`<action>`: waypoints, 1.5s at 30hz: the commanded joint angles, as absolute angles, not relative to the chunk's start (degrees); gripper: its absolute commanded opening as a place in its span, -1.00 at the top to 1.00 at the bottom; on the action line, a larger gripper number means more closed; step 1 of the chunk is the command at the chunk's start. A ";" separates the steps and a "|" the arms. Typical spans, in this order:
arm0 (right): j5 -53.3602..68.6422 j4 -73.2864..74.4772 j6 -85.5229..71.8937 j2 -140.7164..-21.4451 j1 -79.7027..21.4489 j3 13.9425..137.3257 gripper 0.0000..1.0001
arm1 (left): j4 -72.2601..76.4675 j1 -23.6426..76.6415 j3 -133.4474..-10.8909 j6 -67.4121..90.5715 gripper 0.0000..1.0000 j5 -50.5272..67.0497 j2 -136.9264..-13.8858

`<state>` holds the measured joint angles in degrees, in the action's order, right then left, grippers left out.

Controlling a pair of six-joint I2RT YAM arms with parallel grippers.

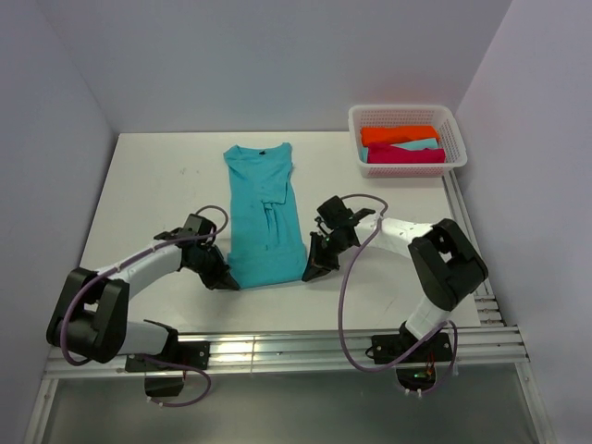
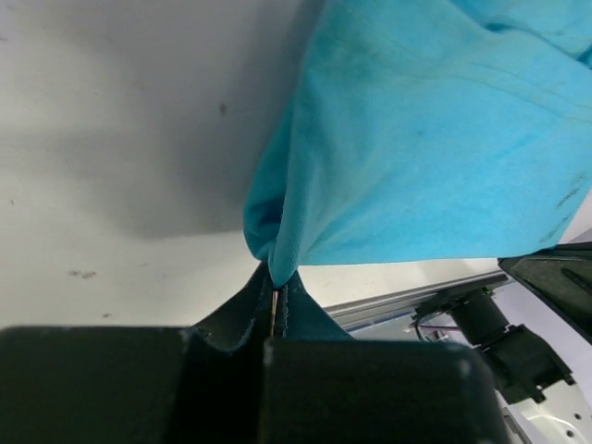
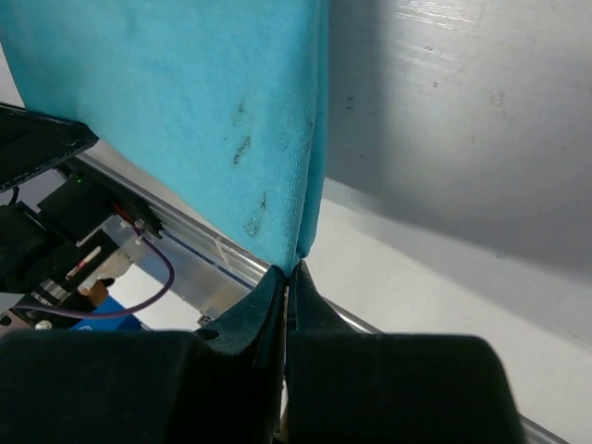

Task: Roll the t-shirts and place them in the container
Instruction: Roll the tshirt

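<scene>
While the left hand is closed tight on one near corner of the teal t-shirt, the right hand is closed just as tight on the other. In each, the black fingers meet with only a thin fold of hem between them.

Both wrist views show the cloth rising away from the fingertips, bunched into soft creases on the left and doubled into a straight edge on the right, so the hem looks slightly lifted.

Farther out, the shirt lies on the white counter as a long narrow strip, sleeves folded inward and the dark-labelled collar at the far end. I judge the lengthwise folding done and the rolling not begun, since no coil shows anywhere along it.

The fabric is a thin, matte knit with a few dark specks near the hem; the counter is smooth and lightly scuffed.

At the far right corner a white mesh basket holds an orange bundle, a pale aqua bundle and a magenta bundle. Whether these are rolled or merely folded I cannot tell.
</scene>
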<state>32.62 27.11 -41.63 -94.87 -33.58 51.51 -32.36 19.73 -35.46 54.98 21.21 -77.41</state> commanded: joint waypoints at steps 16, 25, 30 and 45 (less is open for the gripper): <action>34.89 34.71 -37.18 -94.56 -29.27 64.06 1.00 | -40.78 16.27 -46.93 54.85 0.99 24.26 -77.60; 35.77 37.62 -35.33 -100.27 -27.42 71.71 1.00 | -41.92 12.39 -54.48 51.77 0.99 25.84 -83.84; 36.39 38.05 -35.60 -103.62 -26.46 76.37 1.00 | -42.71 11.25 -59.32 50.54 0.99 25.93 -88.93; 37.71 39.29 -36.04 -115.22 -24.35 88.59 1.00 | -42.89 6.77 -70.48 48.08 0.99 27.33 -100.10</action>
<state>36.69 38.57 -36.32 -114.13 -25.15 85.82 -43.13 7.33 -67.72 49.60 25.82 -98.72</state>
